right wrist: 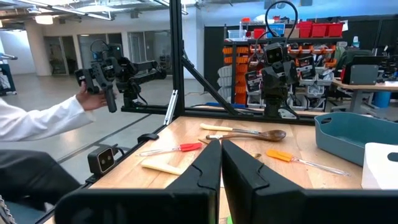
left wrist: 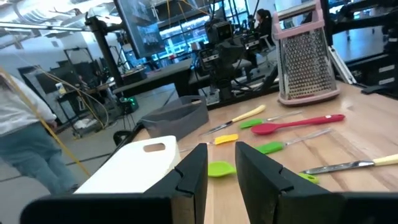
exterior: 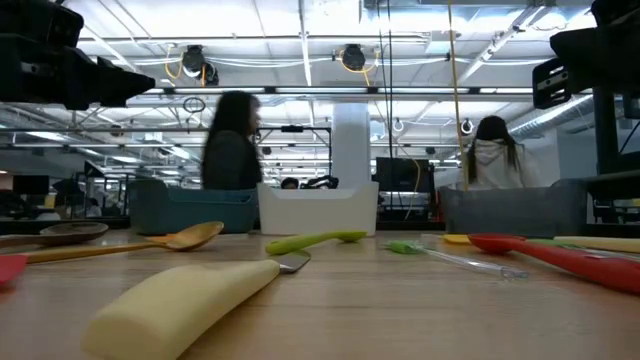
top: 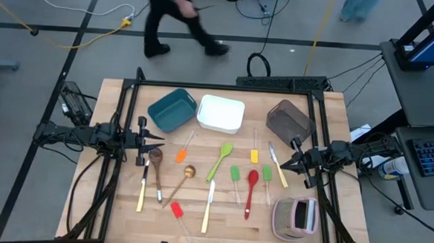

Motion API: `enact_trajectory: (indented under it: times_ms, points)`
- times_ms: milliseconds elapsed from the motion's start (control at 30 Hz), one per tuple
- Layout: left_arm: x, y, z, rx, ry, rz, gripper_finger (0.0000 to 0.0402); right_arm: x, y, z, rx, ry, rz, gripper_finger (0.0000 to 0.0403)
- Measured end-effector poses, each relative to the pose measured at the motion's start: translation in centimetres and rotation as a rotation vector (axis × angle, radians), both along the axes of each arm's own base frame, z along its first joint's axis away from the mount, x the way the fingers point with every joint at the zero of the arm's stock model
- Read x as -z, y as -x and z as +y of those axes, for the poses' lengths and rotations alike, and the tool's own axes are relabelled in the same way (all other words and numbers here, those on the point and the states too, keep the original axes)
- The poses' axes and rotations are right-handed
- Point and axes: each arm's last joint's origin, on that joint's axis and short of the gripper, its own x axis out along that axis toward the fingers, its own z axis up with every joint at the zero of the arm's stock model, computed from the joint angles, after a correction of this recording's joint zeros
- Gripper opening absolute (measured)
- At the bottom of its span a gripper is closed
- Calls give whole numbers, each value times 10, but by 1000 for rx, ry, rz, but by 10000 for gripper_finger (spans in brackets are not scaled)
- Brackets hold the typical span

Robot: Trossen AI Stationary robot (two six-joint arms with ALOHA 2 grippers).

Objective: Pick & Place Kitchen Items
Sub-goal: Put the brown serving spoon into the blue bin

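The kitchen items lie flat and scattered on the wooden table between my two arms. Among them are a green spoon (top: 220, 159), a red spoon (top: 251, 189), a wooden spoon (top: 155, 158), a brass spoon (top: 185, 176), pale-handled knives (top: 208, 204) and small spatulas: orange (top: 182, 155), yellow (top: 255, 155), red (top: 176, 209). My left gripper (top: 156, 141) (left wrist: 221, 150) hovers at the table's left side, its fingers a little apart, pointing at the items. My right gripper (top: 285, 164) (right wrist: 221, 143) hovers at the right side, shut and holding nothing.
Three bins stand along the far edge: teal (top: 171, 109), white (top: 220, 113) and brown-grey (top: 288, 119). A pink-grey grater (top: 295, 217) lies near the table's right near corner. A black frame (top: 226, 86) borders the table. A person walks on the floor beyond the far edge.
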Motion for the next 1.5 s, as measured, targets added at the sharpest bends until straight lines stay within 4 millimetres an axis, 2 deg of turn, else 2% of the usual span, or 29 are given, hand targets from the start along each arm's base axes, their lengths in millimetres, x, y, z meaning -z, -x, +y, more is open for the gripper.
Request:
enact_trajectory:
  times_ms: [167, 367, 600, 933, 1067, 1300, 1500]
  points:
    - [0, 0, 0, 1, 20, -2, 88, -2, 0, 0, 2, 16, -23, 8]
    - [-1, 0, -1, 32, 215, -12, 88, -9, 1, 0, 8, 28, -107, 8]
    - [-6, 0, -1, 37, 190, -68, 88, -11, 1, -1, 19, 23, -126, 9]
    - [-11, 1, 0, 7, 196, -122, 88, -8, -3, -8, 292, 27, -76, 9]
    - [-12, 1, 1, 2, 198, -128, 88, -7, -5, -7, 300, 30, -63, 15]
    - [-12, 1, 1, 6, 277, -129, 88, -10, -8, -6, 313, 136, -103, 54]
    - [-12, 1, 1, 8, 296, -129, 88, -15, -11, -6, 320, 143, -147, 60]
